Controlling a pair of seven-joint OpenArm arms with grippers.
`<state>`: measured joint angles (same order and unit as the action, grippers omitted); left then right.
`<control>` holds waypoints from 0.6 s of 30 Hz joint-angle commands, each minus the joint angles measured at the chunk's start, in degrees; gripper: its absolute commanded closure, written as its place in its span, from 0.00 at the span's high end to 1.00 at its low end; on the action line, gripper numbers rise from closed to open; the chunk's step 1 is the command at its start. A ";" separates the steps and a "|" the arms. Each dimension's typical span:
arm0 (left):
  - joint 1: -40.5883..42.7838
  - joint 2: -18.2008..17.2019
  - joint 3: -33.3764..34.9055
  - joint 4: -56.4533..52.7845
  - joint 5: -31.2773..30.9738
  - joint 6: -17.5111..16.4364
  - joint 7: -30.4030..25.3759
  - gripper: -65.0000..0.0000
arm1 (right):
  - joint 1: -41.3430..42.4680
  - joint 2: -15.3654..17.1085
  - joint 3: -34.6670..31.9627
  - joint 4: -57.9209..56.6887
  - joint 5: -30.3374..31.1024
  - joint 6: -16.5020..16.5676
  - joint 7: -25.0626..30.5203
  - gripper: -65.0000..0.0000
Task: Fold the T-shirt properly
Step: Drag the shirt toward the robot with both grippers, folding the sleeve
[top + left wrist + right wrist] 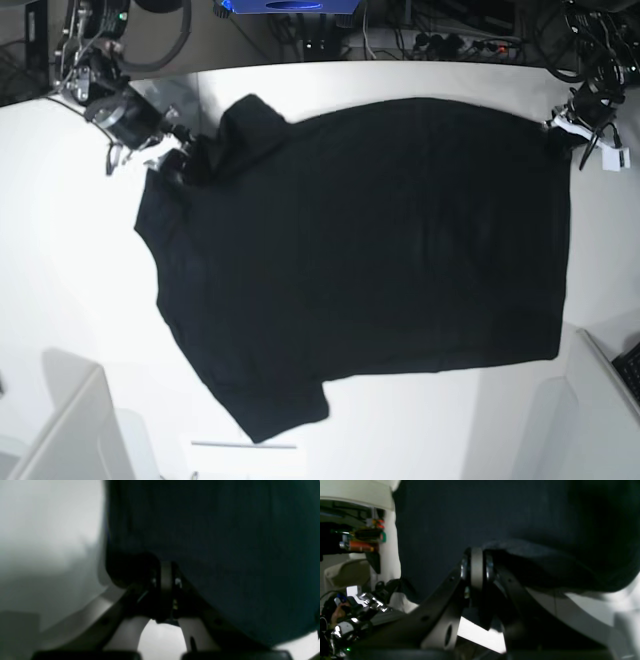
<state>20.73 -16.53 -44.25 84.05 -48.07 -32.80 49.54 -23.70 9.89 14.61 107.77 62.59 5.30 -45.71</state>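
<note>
With the T-shirt [370,250] spread plain side up on the table [60,300], my left gripper [166,576] and right gripper [477,566] each look clamped on an edge, so I should lift evenly, keeping it taut.

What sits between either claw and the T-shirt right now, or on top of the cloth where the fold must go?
Nothing visible. The right claw and left claw are each closed on an edge of the T-shirt, at opposite ends. The shirt lies spread on the white table, and its upper surface shows nothing lying on it.
</note>
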 commanded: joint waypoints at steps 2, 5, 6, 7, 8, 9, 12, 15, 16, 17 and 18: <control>-1.08 -1.00 -0.19 0.92 -0.94 0.05 -0.88 0.00 | 1.86 0.44 0.03 0.59 0.75 -1.12 -0.48 0.00; -2.58 -1.00 -0.01 0.56 -0.94 0.14 -0.88 0.00 | 5.29 0.44 -0.15 -1.61 0.75 -2.44 -2.07 0.00; -3.02 -1.00 -0.01 0.48 -0.85 0.14 -0.88 0.00 | 6.17 0.44 -0.15 -2.58 0.75 -2.62 -2.42 0.00; -3.19 -1.00 -0.01 0.48 -0.85 0.22 -0.88 0.00 | 7.04 0.44 -0.15 -3.37 0.75 -2.88 -2.59 0.00; -3.63 -1.00 -0.01 0.48 -0.85 0.22 -0.88 0.00 | 7.75 0.44 -0.15 -4.34 0.75 -2.88 -2.59 0.00; -4.07 -1.00 -0.01 0.48 -0.85 0.22 -0.88 0.00 | 8.28 0.44 -0.15 -4.95 0.75 -2.88 -2.59 0.00; -5.30 -1.00 -0.37 -0.31 -0.85 0.22 -0.88 0.00 | 9.86 0.35 -0.24 -6.01 0.75 -2.88 -3.12 0.00; -6.80 -1.18 -0.10 -2.42 -0.76 1.81 -0.88 0.00 | 11.79 0.35 -0.24 -7.50 0.75 -2.88 -3.39 0.00; -7.15 -1.18 -0.01 -2.95 -0.76 3.21 -0.88 0.00 | 12.50 0.35 -0.24 -8.21 0.75 -2.88 -3.39 0.00; -7.50 -1.18 -0.01 -3.22 -0.76 4.09 -0.88 0.00 | 13.29 0.35 -0.24 -9.08 0.75 -2.88 -3.39 0.00; -7.59 -1.18 -0.01 -3.22 -0.76 4.36 -0.88 0.00 | 13.99 0.35 -0.24 -9.96 0.75 -2.88 -3.39 0.00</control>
<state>13.45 -16.51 -43.99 79.85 -47.62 -28.27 49.67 -10.15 9.76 14.24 96.86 62.35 1.98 -49.74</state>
